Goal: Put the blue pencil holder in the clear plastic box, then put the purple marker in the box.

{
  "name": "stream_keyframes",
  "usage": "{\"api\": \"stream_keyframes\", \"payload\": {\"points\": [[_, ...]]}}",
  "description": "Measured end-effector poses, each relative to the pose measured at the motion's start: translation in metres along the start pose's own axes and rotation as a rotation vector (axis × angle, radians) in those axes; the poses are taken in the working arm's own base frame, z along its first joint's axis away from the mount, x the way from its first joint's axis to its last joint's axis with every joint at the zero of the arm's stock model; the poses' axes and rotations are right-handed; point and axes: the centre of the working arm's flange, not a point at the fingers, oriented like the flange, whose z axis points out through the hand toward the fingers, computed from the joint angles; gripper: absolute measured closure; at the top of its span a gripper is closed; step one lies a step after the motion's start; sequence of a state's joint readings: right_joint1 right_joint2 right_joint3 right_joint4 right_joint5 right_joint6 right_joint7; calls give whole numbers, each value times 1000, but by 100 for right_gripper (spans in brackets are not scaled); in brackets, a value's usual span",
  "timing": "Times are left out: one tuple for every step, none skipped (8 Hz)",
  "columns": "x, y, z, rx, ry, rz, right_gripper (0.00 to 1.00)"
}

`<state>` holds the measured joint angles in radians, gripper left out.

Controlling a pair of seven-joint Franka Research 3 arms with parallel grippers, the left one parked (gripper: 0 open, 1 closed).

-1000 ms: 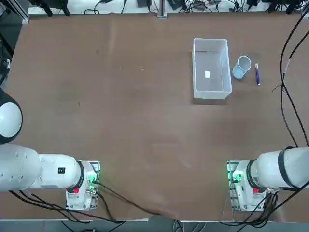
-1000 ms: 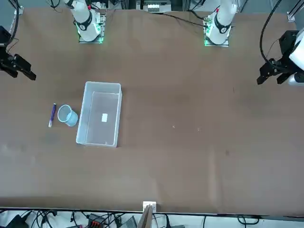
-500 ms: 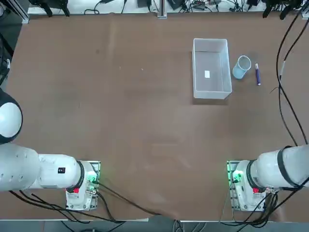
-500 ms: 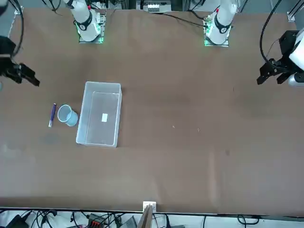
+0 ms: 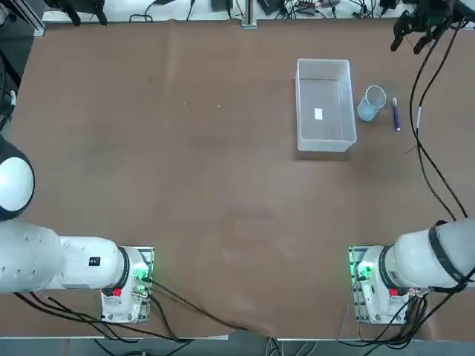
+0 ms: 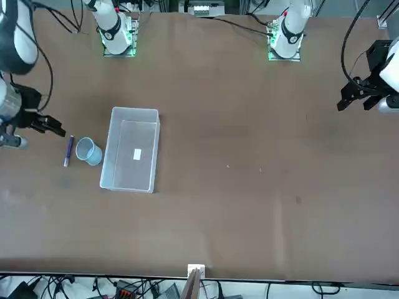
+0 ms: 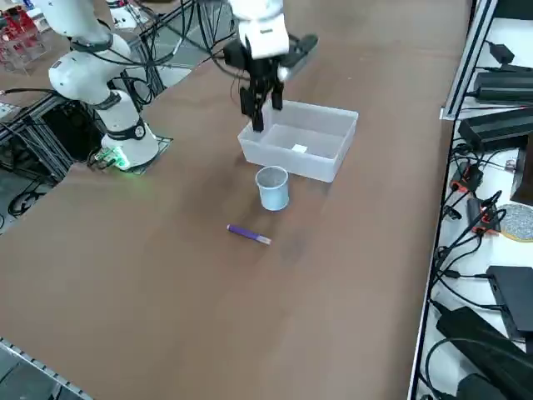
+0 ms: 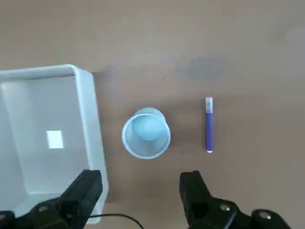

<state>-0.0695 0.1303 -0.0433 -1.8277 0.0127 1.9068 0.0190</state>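
Evidently light and thin-walled, the blue pencil holder (image 8: 146, 132) stands upright on the table between the clear plastic box (image 8: 90, 109) and the purple marker (image 8: 209, 125). Above it, the right gripper (image 8: 140, 191) hangs spread wide and empty; a gentle pinch across the rim probably suits.

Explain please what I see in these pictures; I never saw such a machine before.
These are two white robot arms bolted side by side to a brown table. Four cameras show one moment: one overhead, one across the table, one raised at the robot's right side, one on the working arm's wrist. On the table stand a clear plastic box holding only a small white label, then a blue pencil holder upright beside it, then a purple marker lying flat. The right end effector hangs in the air above the cup, fingers open, holding nothing. The wrist picture looks straight down between its two dark fingers.
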Motion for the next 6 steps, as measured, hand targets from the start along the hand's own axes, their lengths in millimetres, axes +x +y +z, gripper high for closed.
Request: {"api": "stream_keyframes", "payload": {"points": [[6,6,21,-1,-20,4,2],[12,8,43,-3,-39,5,3],[16,11,66,-4,-52,5,4],[18,16,87,-5,-48,1,12],[18,22,106,-5,-33,-3,15],[15,27,125,-5,-20,-2,17]]}}
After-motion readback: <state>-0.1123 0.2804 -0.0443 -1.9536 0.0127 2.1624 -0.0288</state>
